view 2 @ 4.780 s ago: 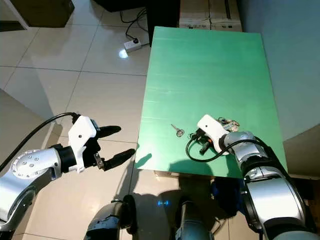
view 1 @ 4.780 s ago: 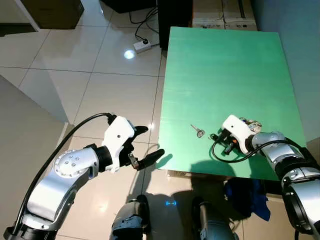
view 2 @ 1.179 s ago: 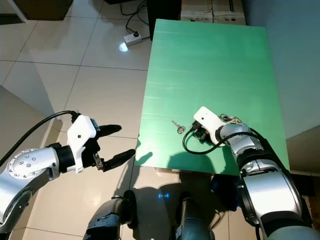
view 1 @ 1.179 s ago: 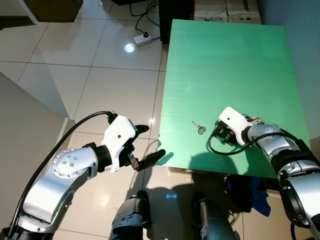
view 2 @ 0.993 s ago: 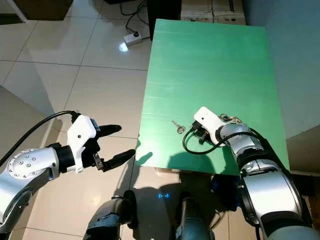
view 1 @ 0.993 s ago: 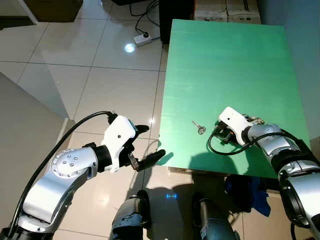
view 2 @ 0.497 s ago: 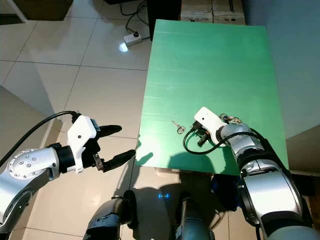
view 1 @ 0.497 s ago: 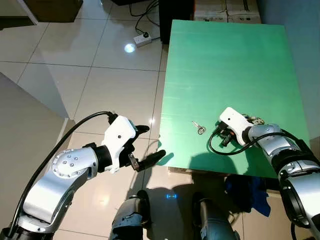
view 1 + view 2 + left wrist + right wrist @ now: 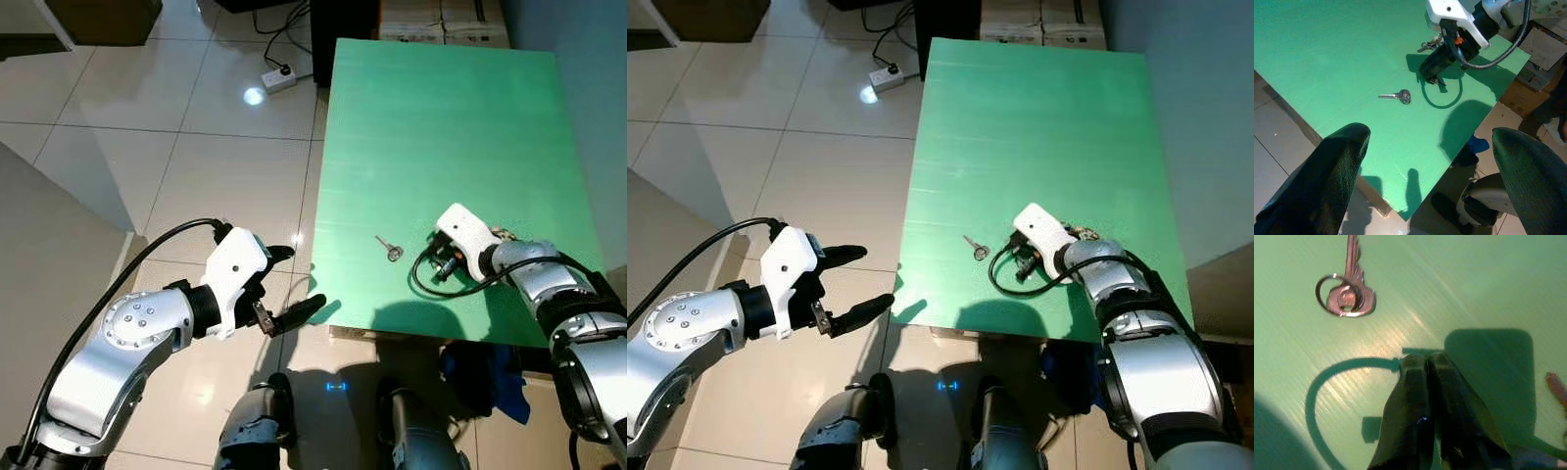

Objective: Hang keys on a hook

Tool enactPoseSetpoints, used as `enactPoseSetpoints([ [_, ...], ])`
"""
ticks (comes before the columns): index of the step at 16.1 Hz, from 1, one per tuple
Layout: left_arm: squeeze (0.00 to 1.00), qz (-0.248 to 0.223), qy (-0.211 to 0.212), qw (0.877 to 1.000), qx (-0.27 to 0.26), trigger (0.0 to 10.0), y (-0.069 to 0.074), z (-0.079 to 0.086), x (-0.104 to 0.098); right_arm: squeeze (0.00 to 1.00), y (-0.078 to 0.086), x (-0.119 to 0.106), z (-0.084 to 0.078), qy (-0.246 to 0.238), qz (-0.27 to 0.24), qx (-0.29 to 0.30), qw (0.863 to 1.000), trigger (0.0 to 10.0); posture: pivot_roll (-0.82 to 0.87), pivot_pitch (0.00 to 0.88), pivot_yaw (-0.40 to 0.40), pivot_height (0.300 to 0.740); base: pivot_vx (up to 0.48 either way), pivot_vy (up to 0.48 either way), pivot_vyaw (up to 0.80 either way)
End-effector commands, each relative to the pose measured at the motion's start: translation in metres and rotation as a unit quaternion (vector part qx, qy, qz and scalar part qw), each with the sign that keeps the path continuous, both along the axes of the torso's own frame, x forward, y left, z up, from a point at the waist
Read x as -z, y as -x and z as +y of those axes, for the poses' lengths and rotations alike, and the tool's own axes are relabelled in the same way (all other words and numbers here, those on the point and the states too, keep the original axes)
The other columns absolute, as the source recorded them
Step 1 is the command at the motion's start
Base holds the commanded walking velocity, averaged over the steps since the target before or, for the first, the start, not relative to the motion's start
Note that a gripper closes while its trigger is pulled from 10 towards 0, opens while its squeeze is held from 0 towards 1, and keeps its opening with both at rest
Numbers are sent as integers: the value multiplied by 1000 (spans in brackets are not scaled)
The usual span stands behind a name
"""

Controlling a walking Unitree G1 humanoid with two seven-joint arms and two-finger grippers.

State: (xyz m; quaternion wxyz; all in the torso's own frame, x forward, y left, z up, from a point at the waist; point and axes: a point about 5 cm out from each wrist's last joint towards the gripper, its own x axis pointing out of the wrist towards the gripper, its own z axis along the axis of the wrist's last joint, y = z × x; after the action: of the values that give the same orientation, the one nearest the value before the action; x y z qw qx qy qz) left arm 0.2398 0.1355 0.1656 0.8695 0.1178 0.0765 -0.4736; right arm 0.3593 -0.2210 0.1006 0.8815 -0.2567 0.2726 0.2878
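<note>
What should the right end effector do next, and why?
Probably lift and shift away from the key: the right end effector is shut and empty, its tips on the table beside the key, which lies flat and ungrasped.

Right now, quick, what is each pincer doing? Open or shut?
Left pincer: open, holding nothing, out over the floor beside the green table.
Right pincer: shut, holding nothing, tips on the table near the key.
</note>
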Motion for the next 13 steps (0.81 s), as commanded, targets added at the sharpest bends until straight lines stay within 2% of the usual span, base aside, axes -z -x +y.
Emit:
enactPoseSetpoints([
  [1,0,4,-2,1000,4,10000,1,-1,4,0,-2,-8,-5,-29,-9,14,999,0,79,300,71,740,0,0,0],
  [5,0,-14,3,1000,-21,10000,-6,2,4,0,-14,-40,-8,-109,-72,26,991,0,31,239,68,740,0,0,0],
  [8,0,-38,8,997,-60,10000,-13,5,7,0,-15,-48,-13,-140,-114,38,983,0,-4,158,45,740,0,0,0],
  [10,0,-55,1,995,-89,10000,-17,7,10,0,-15,-52,-16,-161,-164,66,971,0,-20,117,42,740,0,0,0],
  [11,0,-73,-2,989,-127,10000,-24,11,12,0,-13,-53,-18,-185,-229,116,949,0,-26,76,39,740,0,0,0],
  [13,0,-87,4,985,-151,10000,-28,15,11,0,-10,-53,-19,-194,-265,154,932,0,-35,44,40,740,0,0,0],
])
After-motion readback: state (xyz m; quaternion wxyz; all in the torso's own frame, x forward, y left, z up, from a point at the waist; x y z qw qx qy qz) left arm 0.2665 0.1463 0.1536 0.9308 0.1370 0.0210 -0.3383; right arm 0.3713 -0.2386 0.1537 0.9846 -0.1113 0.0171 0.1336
